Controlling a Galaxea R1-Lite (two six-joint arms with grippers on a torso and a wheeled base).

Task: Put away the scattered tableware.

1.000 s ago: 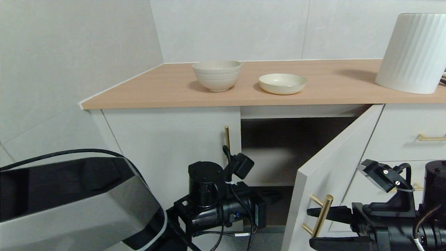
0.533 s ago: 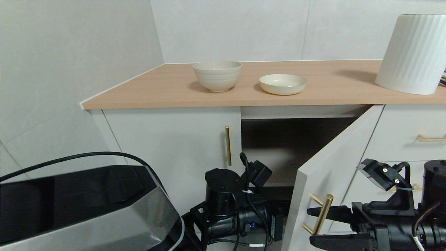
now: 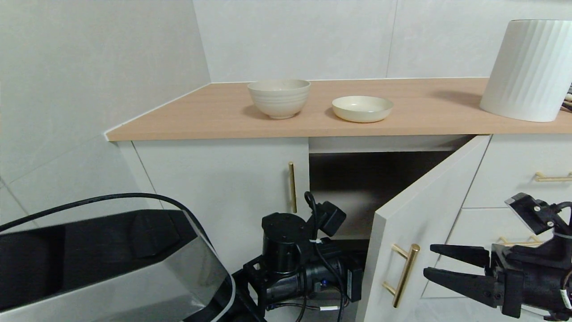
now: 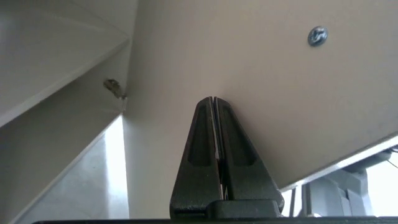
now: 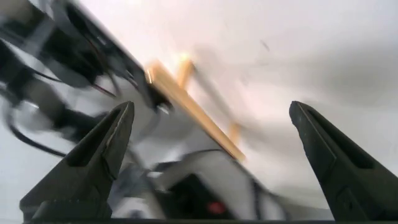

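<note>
A ribbed cream bowl [image 3: 279, 97] and a shallow cream dish [image 3: 362, 108] stand side by side on the wooden counter [image 3: 201, 120]. Below them a cabinet door [image 3: 415, 223] with a gold handle [image 3: 402, 275] stands partly open onto a dark compartment [image 3: 357, 188]. My right gripper [image 3: 428, 260] is open just right of the handle, apart from it; in the right wrist view the right gripper [image 5: 210, 106] frames the blurred handle [image 5: 193, 109]. My left arm [image 3: 304, 264] reaches low behind the door. The left gripper [image 4: 213, 102] is shut with nothing in it, against the door's inner face [image 4: 280, 74].
A tall white ribbed container [image 3: 527, 67] stands at the counter's right end. Drawers with gold handles [image 3: 552, 176] lie right of the open door. The closed left door has a vertical gold handle [image 3: 292, 187]. A tiled wall [image 3: 89, 89] bounds the left side.
My right gripper has drawn back to the right off the door handle that sat between its fingers. The door edge swung slightly left. The left arm moved right toward the cabinet opening.
</note>
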